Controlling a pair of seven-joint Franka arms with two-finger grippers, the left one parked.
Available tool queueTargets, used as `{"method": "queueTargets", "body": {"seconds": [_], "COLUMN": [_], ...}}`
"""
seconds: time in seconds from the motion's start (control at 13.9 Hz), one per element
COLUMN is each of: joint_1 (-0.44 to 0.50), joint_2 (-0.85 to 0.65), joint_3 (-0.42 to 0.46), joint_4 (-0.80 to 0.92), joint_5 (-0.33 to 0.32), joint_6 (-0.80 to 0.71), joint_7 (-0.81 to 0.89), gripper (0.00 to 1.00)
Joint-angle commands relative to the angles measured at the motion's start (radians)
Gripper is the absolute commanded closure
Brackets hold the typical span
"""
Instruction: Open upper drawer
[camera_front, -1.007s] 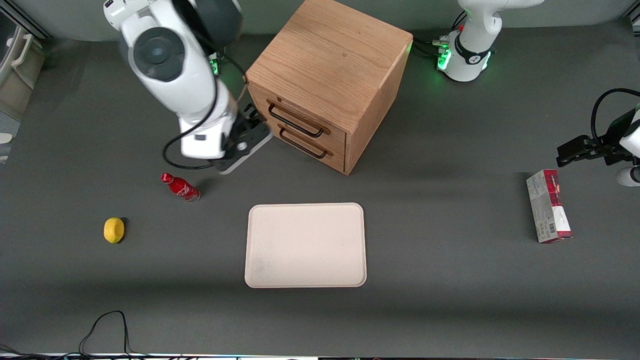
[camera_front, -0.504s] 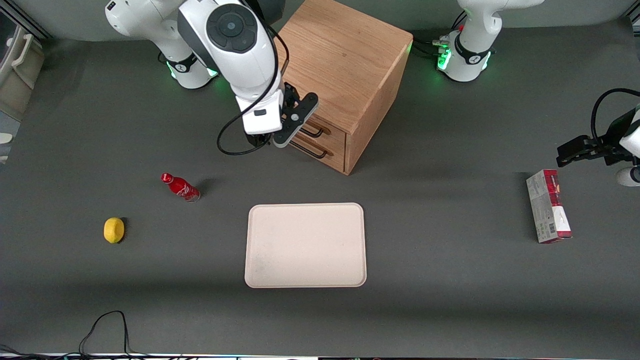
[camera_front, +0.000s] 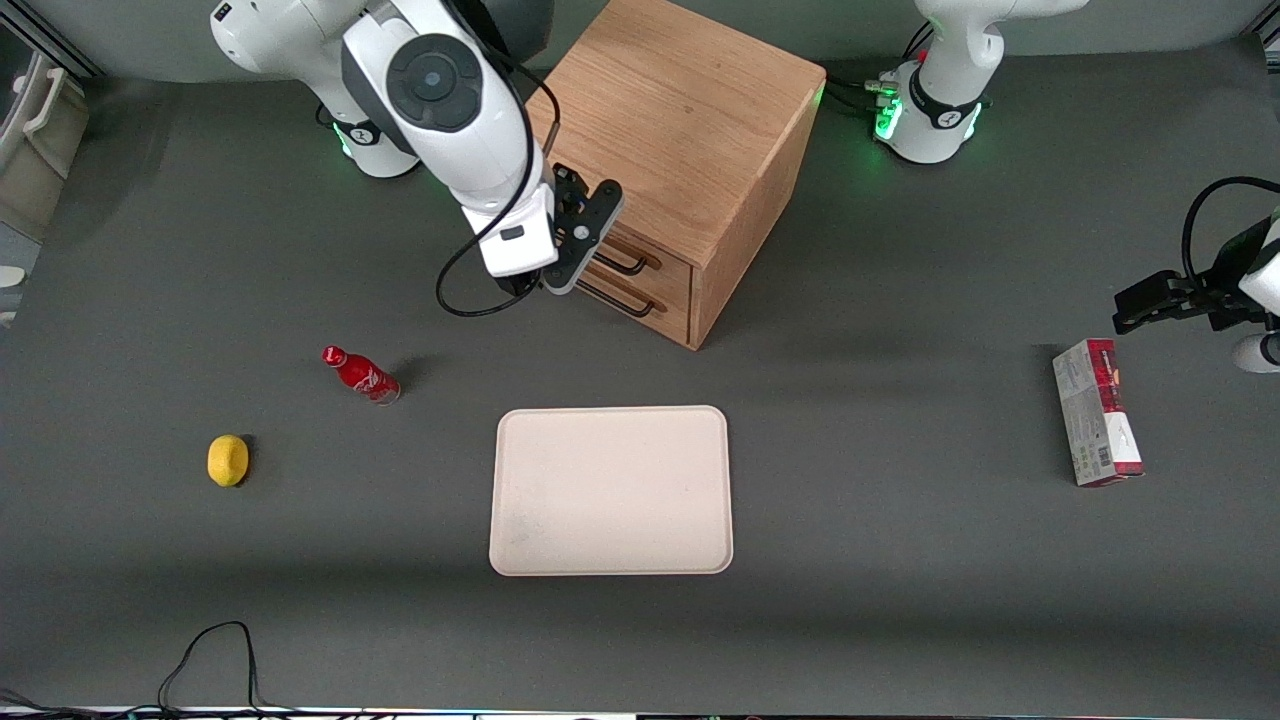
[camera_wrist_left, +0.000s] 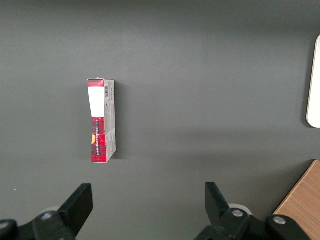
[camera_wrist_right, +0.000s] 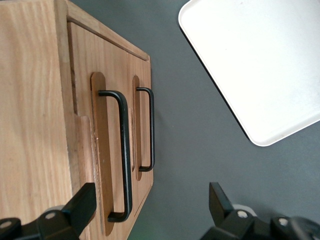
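The oak cabinet (camera_front: 670, 130) stands at the back of the table. Its upper drawer (camera_front: 655, 262) is shut, and part of its black wire handle (camera_front: 628, 264) shows past my arm. The lower drawer (camera_front: 655, 300) is shut too. My right gripper (camera_front: 583, 240) hovers in front of the drawer fronts, at the working arm's end of the handles. In the right wrist view the gripper (camera_wrist_right: 147, 210) is open. The end of the upper handle (camera_wrist_right: 123, 155) lies below the fingers (camera_wrist_right: 75, 207) without touching them. The lower handle (camera_wrist_right: 150, 130) runs beside it.
A cream tray (camera_front: 610, 490) lies nearer the front camera than the cabinet and shows in the right wrist view (camera_wrist_right: 260, 65). A red bottle (camera_front: 360, 373) and a lemon (camera_front: 228, 460) lie toward the working arm's end. A red-and-white box (camera_front: 1095, 410) lies toward the parked arm's end.
My gripper has swung from beside the cabinet to in front of the drawer handles. Over the last half second it shifted slightly toward the working arm's end. The drawers have not moved.
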Motion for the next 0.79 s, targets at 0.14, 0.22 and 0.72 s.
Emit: {"method": "queueTargets", "body": {"seconds": [0.14,0.22,0.72], "joint_1": [0.005,0.010,0.022], "joint_2": [-0.051,-0.052,-0.052], "joint_3": [-0.014,-0.014,-0.003], "joint_4": [-0.083,-0.106,-0.229], "joint_5": [0.037,0.037,0.038], "joint_6": [0.040,0.069,0.224], "joint_7": [-0.057,-0.057,-0.054], "gripper": [0.00,0.00,0.00]}}
